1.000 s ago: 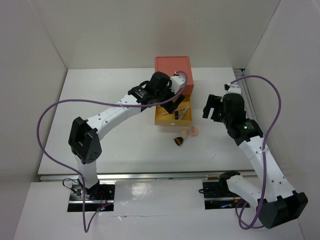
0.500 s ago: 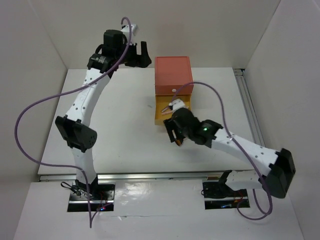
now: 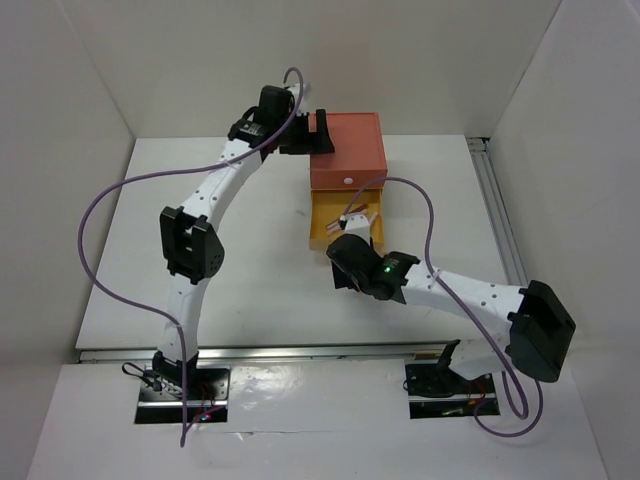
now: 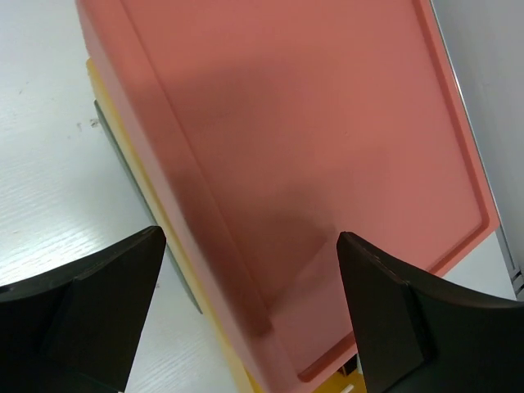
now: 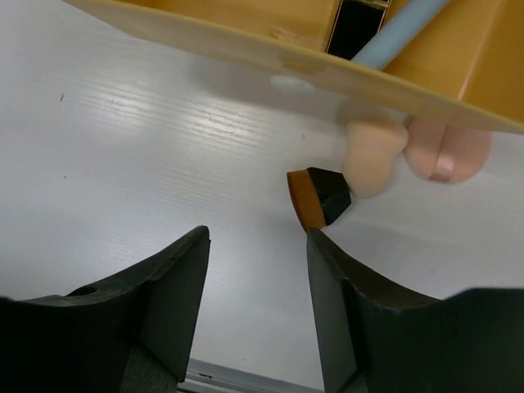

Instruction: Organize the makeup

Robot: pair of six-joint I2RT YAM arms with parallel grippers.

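1. The left arm (image 3: 205,215) rises from its base at the near left edge of the table (image 3: 240,280). It bends at a black joint and stretches toward the far wall, with its wrist turned to the right.
2. The left gripper (image 3: 318,133) hangs at the back left corner of the coral box (image 3: 350,150). In the left wrist view its black fingers (image 4: 98,303) are spread wide, with the box's flat top between and below them. They hold nothing, and I cannot tell whether they touch the box.
3. Under the coral box, a yellow drawer (image 3: 322,222) stands pulled out toward the arms. The right wrist view shows a blue pencil (image 5: 401,33) and a black item (image 5: 356,24) lying inside it.
4. The right gripper (image 3: 343,268) is low over the table, just in front of the drawer. Its fingers (image 5: 176,303) stand apart with bare table between them, gripping nothing.
5. Just past those fingertips, a brush (image 5: 318,196) with a brown and black head lies on the table. Two peach sponges (image 5: 372,155), blurred, lie beside it against the drawer's front edge.
6. The right arm (image 3: 470,300) starts at its base at the near right and folds at a black joint near the table's right edge. Its white forearm lies low and points left.
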